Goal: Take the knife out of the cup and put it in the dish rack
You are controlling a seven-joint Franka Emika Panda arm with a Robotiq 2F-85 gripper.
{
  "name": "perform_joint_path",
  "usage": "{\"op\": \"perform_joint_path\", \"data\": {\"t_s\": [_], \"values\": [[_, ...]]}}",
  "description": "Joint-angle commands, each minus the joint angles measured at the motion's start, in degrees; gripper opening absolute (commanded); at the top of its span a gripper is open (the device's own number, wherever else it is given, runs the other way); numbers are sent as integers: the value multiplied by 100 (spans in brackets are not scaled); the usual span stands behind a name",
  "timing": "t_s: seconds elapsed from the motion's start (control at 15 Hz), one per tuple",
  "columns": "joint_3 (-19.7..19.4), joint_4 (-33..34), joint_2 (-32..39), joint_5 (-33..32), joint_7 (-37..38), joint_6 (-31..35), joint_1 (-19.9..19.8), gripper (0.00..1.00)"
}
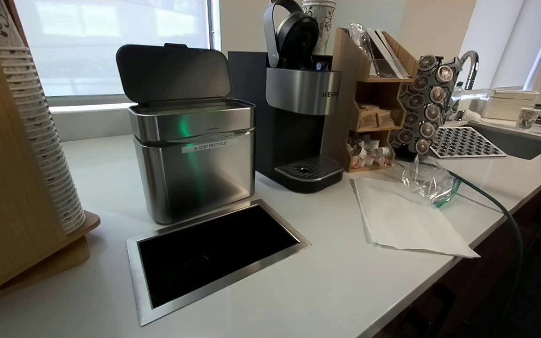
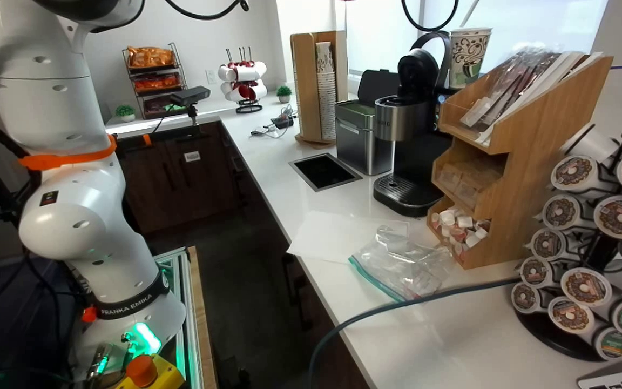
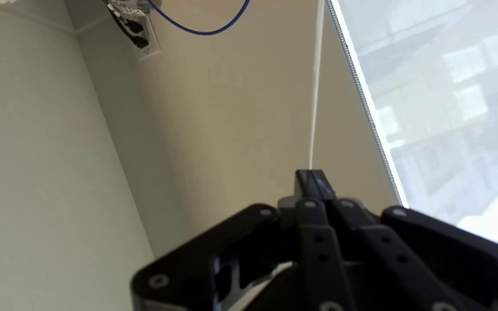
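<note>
Where the Keurig brewer [image 1: 301, 91] stands in an exterior view: on the counter [image 1: 336, 281], a wooden organizer [image 1: 385, 80] just beside it, likely to keep supplies at hand.
K-Cup recycle bin [image 1: 197, 162]: just beside the Keurig, lid [image 1: 174, 72] raised, presumably for easy dropping-in.
Sink [image 1: 526, 142]: well apart from the Keurig, beyond the pod carousel [image 1: 432, 112]; no dish rack is discernible.
Disposable paper cup [image 2: 468, 56]: in an exterior view, upright on or behind the Keurig's top, cannot tell which; a pale stick [image 2: 470, 13] shows above its rim, inside or behind, equally unclear.
Knife: not identifiable in any view; possibly that stick.
Franka Panda arm [image 2: 71, 132]: well apart from the Keurig, on a framed stand [image 2: 189, 324], probably to reach over the counter.
Robotiq gripper [image 3: 311, 173]: in the wrist view, its jaws are closed on a thin pale stick.
</note>
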Motion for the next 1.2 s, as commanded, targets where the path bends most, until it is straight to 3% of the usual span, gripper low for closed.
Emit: {"op": "perform_joint_path", "data": {"t_s": [0.0, 0.53, 0.8, 1.0, 1.07, 1.13], "values": [[-70, -451, -401, -224, 441, 80, 112, 0], [-214, -1247, -1158, -1503, 1425, -55, 33, 0], [-218, -1908, -1536, -1079, 918, 147, 48, 0], [-348, -2307, -1733, -324, 65, 365, 274, 0], [-23, -2416, -1785, 172, -409, 440, -11, 0], [-444, -2524, -1846, 476, -776, 508, 496, 0]]}}
